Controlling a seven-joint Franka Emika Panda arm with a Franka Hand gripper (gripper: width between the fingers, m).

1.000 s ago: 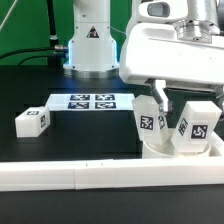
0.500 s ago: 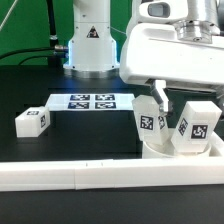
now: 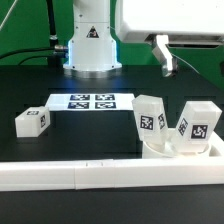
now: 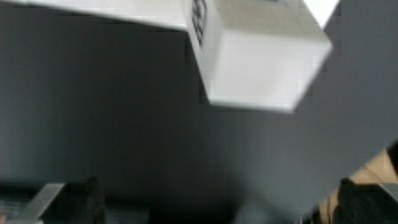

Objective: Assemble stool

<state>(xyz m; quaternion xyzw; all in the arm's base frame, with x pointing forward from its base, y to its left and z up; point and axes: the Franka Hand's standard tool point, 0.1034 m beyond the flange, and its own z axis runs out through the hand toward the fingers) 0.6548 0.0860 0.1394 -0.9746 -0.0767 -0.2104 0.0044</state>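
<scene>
The round white seat [image 3: 181, 151] lies at the exterior view's right, against the front rail. Two white tagged legs stand upright on it, one to the left [image 3: 150, 120] and one to the right [image 3: 198, 124]. A third leg [image 3: 32, 121] lies loose on the table at the exterior view's left. My gripper [image 3: 165, 55] hangs high above the seat, clear of both legs. In the wrist view its dark fingers [image 4: 71, 200] stand wide apart with nothing between them, and one white leg [image 4: 263, 60] shows large at the top.
The marker board [image 3: 88, 101] lies flat on the black table behind the middle. A long white border rail [image 3: 90, 178] runs along the front edge. The robot's base [image 3: 92, 45] stands at the back.
My gripper has risen from around the right standing leg to the top of the exterior view. The legs and the seat have stayed in place.
</scene>
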